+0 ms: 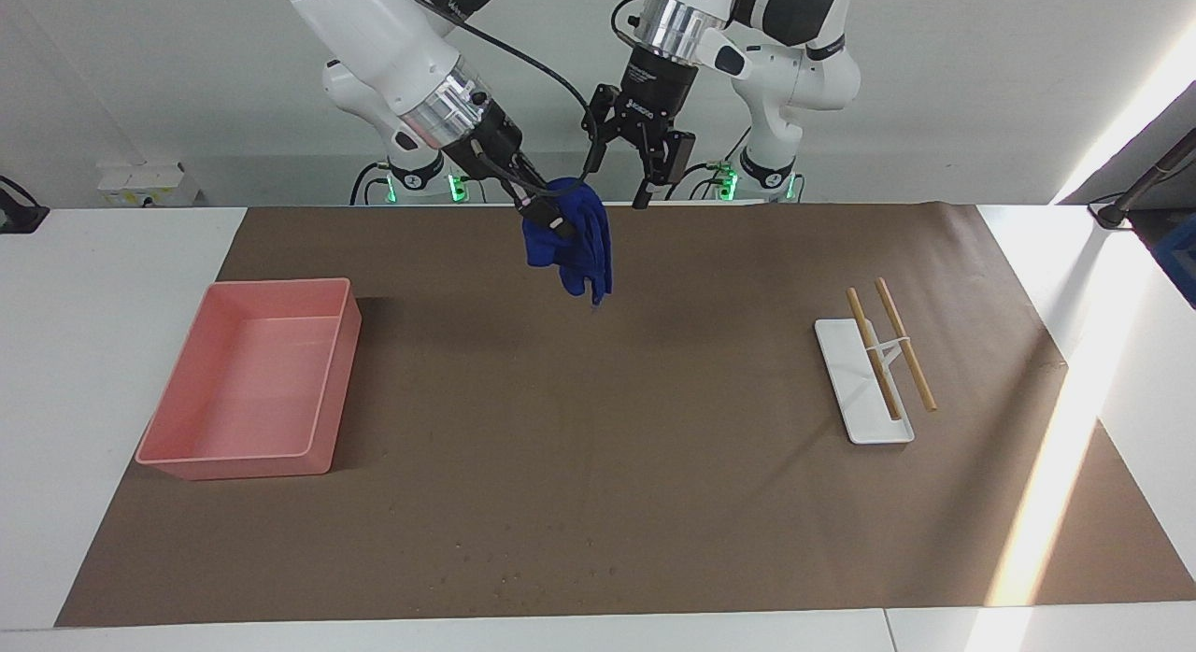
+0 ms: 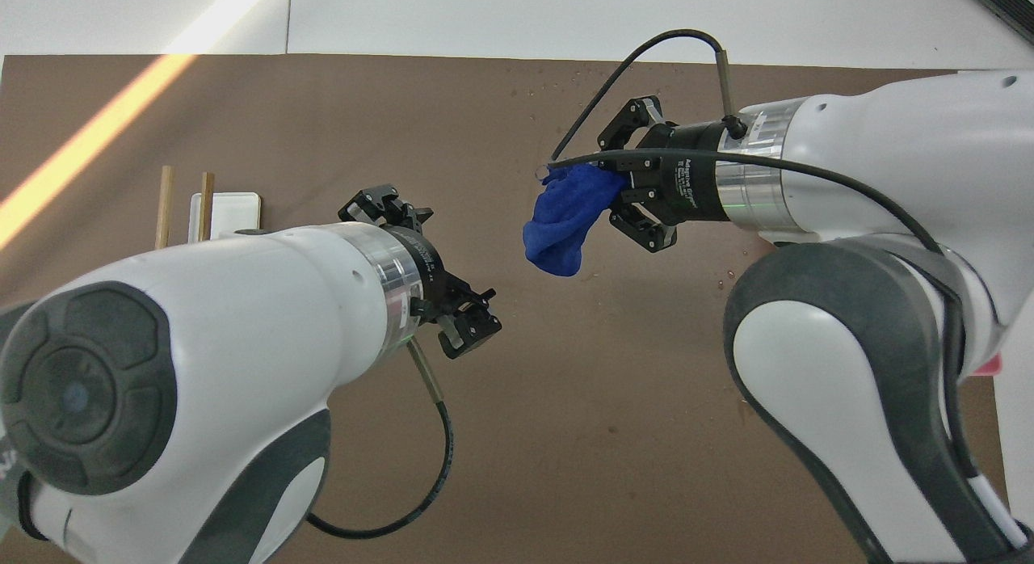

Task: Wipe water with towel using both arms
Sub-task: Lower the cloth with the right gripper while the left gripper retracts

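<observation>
Towel (image 1: 568,237) hung clamped in the right gripper (image 1: 540,206), raised over the table (image 1: 654,503) at the facing view's twelve o'clock. Left gripper (image 1: 642,174) hovered beside it at three o'clock, fingers apart, empty. Water droplets (image 1: 533,563) lay unwiped at six o'clock; by my judgement, wiping had not begun.

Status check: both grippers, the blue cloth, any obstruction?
Right gripper shut on small royal-blue cloth towel, raised over brown mat. Left gripper open, empty, alongside. Nothing obstructing.
</observation>
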Robot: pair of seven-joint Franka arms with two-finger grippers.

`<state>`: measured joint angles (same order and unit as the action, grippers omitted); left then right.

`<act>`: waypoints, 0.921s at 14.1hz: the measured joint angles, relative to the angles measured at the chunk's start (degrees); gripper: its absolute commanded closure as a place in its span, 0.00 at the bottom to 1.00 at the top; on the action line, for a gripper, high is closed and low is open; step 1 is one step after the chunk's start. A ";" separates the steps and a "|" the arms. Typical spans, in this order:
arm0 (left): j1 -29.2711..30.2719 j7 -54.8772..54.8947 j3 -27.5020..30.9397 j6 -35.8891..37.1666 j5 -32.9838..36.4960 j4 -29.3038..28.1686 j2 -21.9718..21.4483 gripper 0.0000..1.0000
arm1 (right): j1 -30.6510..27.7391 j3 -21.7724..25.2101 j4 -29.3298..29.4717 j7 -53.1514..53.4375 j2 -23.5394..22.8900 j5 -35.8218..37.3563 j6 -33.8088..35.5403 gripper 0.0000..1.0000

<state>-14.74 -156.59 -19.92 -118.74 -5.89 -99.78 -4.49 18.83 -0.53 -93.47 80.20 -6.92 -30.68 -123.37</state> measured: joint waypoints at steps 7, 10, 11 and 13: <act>11.60 16.85 0.22 7.54 0.90 -4.07 -2.36 0.00 | -3.38 0.09 8.59 -11.02 -17.39 0.00 -12.87 1.00; 15.53 29.20 0.43 10.01 0.89 -4.09 -2.82 0.00 | -4.03 0.07 13.03 -15.64 -23.70 -0.03 -19.62 1.00; 16.62 33.54 0.47 10.59 0.89 -4.10 -2.87 0.00 | -4.45 0.07 14.46 -17.13 -25.34 -0.03 -20.39 1.00; 19.27 42.92 0.50 12.18 0.89 -4.11 -2.92 0.00 | -4.87 0.04 15.18 -20.08 -27.63 -0.25 -23.15 1.00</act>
<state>4.53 -113.67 -19.42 -106.56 -5.00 -103.89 -7.42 13.96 -0.49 -78.29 60.12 -34.55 -30.93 -146.51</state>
